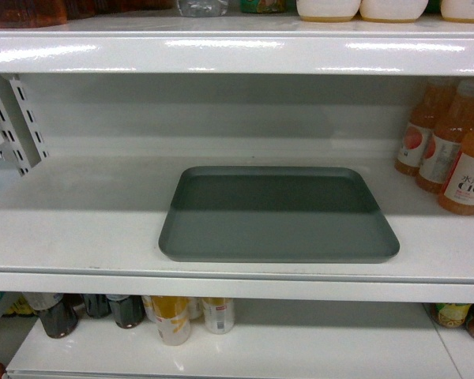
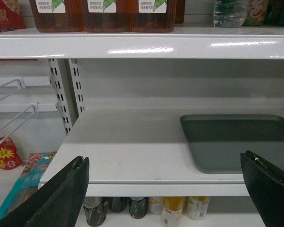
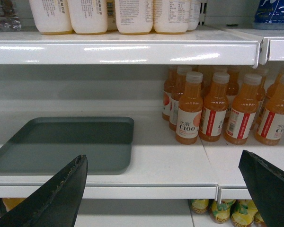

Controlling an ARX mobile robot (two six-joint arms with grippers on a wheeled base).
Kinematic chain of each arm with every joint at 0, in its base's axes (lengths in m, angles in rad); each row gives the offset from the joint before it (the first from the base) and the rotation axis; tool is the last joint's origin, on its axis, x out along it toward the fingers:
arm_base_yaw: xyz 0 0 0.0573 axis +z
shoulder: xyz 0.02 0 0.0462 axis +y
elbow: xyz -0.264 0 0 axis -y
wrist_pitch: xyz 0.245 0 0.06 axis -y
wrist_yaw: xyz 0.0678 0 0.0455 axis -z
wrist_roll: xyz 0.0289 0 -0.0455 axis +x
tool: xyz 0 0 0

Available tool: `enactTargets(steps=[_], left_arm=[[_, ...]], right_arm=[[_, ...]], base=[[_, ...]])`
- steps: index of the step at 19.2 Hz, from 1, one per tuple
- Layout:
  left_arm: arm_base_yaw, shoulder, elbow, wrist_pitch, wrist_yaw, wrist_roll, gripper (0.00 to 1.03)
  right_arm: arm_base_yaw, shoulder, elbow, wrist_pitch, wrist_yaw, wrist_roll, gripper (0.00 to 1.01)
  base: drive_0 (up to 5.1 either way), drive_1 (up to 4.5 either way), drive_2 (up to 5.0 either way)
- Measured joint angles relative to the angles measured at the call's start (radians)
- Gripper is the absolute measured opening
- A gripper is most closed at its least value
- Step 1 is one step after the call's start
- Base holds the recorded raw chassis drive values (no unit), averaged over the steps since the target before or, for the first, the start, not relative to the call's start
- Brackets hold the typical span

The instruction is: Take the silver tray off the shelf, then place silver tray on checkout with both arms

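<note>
I see the tray (image 1: pixel 278 215) lying lengthwise mid-frame on the shelf (image 1: pixel 79 229), between my spread left claw (image 2: pixel 165 189) and spread right claw (image 3: pixel 163 189), equally near.

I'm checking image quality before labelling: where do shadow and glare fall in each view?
Head view: the upper shelf's shadow darkens the rear part of the grey-green tray, and glare streaks the shelf edge above. Left wrist-mounted view: the same shadow band crosses the tray, with glare on the upper edge. Right wrist-mounted view: similar glare; the orange bottles read sharply.
</note>
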State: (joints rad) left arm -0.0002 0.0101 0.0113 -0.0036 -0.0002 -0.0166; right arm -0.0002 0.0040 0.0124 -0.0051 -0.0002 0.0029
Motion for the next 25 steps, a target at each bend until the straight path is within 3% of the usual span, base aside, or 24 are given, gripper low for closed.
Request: enactTargets(steps=[7, 8, 9, 10, 12, 14, 16, 20, 25], left_arm=[[0.000, 0.000, 0.000, 0.000, 0.000, 0.000, 0.98], [-0.050, 0.046, 0.033, -0.105, -0.125, -0.006, 0.98], [-0.140, 0.230, 0.078, -0.071, -0.296, -0.006, 0.98], [-0.169, 0.405, 0.120, 0.016, -0.343, -0.010, 0.98], [-0.166, 0.687, 0.151, 0.183, -0.302, -0.037, 0.98], [-0.169, 0.982, 0.209, 0.331, -0.198, -0.069, 0.98], [-0.180, 1.252, 0.299, 0.441, -0.149, -0.094, 0.98], [-0.209, 1.612, 0.481, 0.493, -0.102, -0.160, 0.98], [-0.227, 1.910, 0.748, 0.433, -0.114, -0.217, 0.98]], right_arm=[[0.000, 0.000, 0.000, 0.000, 0.000, 0.000, 0.98], [-0.015, 0.044, 0.038, -0.124, -0.045, -0.021, 0.98], [-0.025, 0.159, 0.069, -0.149, -0.084, -0.032, 0.98], [-0.054, 0.341, 0.088, -0.064, -0.160, -0.033, 0.98], [-0.059, 0.575, 0.101, 0.083, -0.177, -0.031, 0.98], [-0.030, 0.797, 0.137, 0.225, -0.157, -0.029, 0.98], [-0.001, 1.011, 0.204, 0.351, -0.137, -0.026, 0.98], [0.034, 1.357, 0.350, 0.493, -0.129, 0.002, 0.98], [0.039, 1.722, 0.597, 0.525, -0.099, 0.040, 0.98]], base=[[0.0, 0.00, 0.0], [0.0, 0.00, 0.0], [0.0, 0.00, 0.0], [0.0, 0.00, 0.0], [0.0, 0.00, 0.0], [0.0, 0.00, 0.0], [0.0, 0.00, 0.0], [0.0, 0.00, 0.0], [0.0, 0.00, 0.0]])
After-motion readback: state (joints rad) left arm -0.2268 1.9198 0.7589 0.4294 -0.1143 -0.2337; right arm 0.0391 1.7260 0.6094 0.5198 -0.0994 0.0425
